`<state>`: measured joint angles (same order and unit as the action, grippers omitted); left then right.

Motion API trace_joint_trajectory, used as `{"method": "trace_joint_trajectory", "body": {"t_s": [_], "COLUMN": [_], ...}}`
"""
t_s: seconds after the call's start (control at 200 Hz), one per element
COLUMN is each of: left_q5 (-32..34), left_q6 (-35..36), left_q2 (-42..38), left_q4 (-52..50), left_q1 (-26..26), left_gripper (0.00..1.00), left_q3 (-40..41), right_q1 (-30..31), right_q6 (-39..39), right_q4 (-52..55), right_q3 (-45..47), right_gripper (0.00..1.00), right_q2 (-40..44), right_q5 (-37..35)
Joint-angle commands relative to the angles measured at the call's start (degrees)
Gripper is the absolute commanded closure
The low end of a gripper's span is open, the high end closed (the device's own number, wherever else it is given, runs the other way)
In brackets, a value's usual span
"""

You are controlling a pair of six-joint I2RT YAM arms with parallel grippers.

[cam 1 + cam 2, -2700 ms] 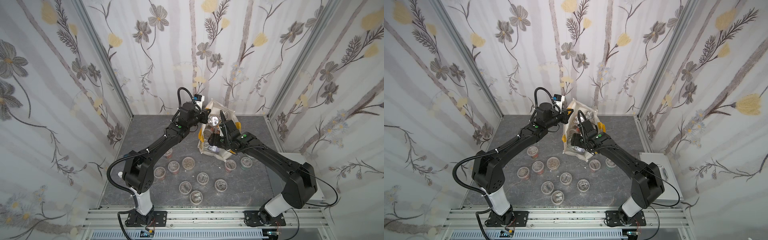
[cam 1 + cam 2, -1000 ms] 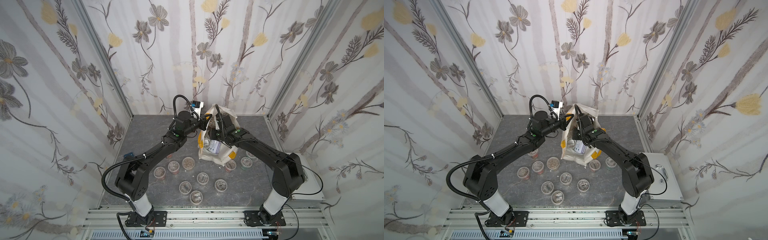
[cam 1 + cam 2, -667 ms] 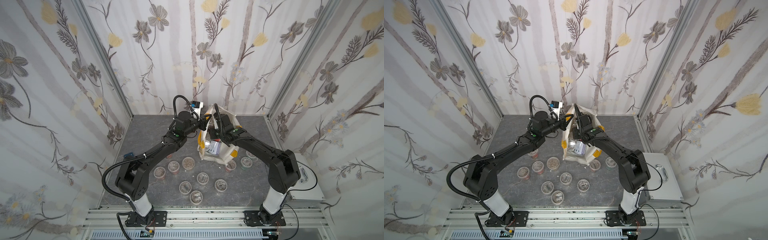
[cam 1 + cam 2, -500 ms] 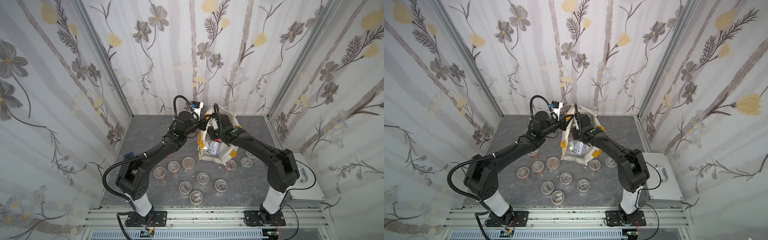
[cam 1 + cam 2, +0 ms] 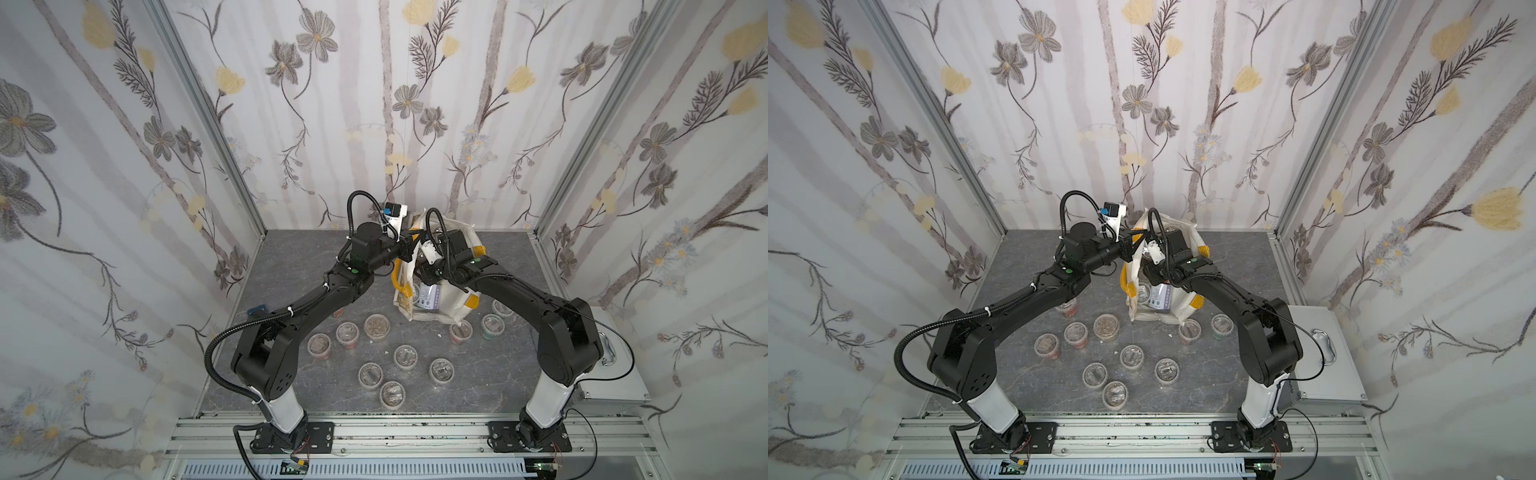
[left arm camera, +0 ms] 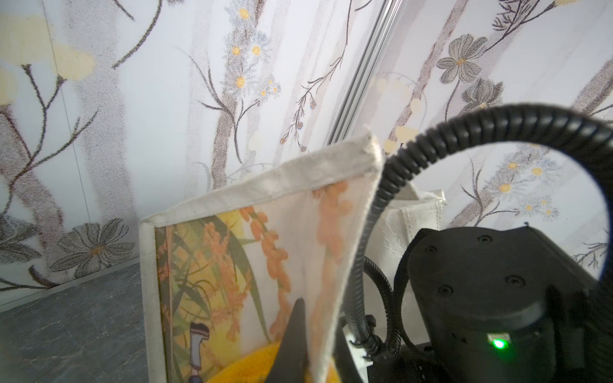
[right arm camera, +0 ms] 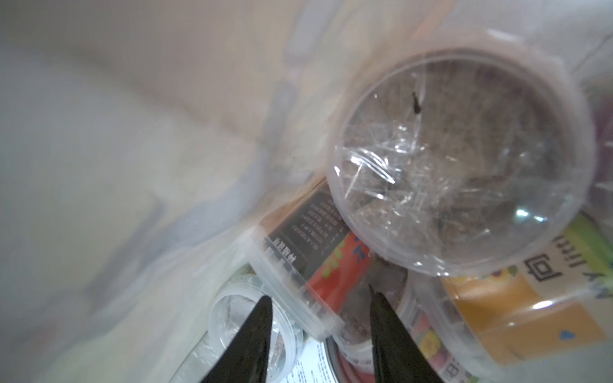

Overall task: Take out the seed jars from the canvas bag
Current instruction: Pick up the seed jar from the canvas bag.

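Left fingers (image 6: 296, 328): pinched shut on the cloth at the left rim of the canvas bag (image 5: 451, 303).
Right fingers (image 7: 255, 335): down inside the bag, parted partway and gripping nothing. The lid edge of a red-banded jar (image 7: 315, 258), lying on its side, sits between the tips.
Other jars in the bag: a brown-filled jar (image 7: 461, 159) faces lid-up over the red one. An orange-banded jar (image 7: 514, 308) lies beside it, and a small clear jar (image 7: 252, 315) is by one finger.
Canvas bag: stands at the far middle of the desk (image 5: 291, 266) with its mouth open.
Seed jars on the desk (image 5: 405, 356): about ten, upright. A few are just near and right of the bag's base, and the rest are spread to the near left.
Metal case (image 5: 615, 374): off the desk's right edge, on the near side.
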<state>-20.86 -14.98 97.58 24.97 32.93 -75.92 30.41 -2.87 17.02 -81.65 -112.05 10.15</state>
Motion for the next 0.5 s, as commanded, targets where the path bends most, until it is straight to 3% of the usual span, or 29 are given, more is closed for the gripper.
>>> {"method": "trace_joint_trajectory", "body": {"t_s": [0.0, 0.14, 0.26, 0.495], "left_q5": [-2.70, -3.68, -4.49, -5.07], "left_q6": [0.46, 0.59, 0.48, 0.92], "left_q2": [-0.53, -0.58, -0.51, -0.72], "left_q4": [4.90, 4.93, 5.48, 5.53], "left_q1": [0.14, 0.20, 0.18, 0.08], "left_gripper": [1.00, 1.00, 1.00, 1.00], "left_q3": [-0.75, -0.84, -0.90, -0.98], "right_q1": [0.17, 0.09, 0.07, 0.21], "right_q6": [-7.29, -9.36, -11.37, -14.00], "right_q4": [0.30, -0.56, -2.99, -9.31], "right_q3": [0.07, -0.14, 0.49, 4.32], "right_gripper": [0.55, 0.58, 0.63, 0.81], "right_q2": [-0.08, -1.53, -2.80, -0.77], "right_q5": [5.02, 0.82, 2.12, 5.06]}}
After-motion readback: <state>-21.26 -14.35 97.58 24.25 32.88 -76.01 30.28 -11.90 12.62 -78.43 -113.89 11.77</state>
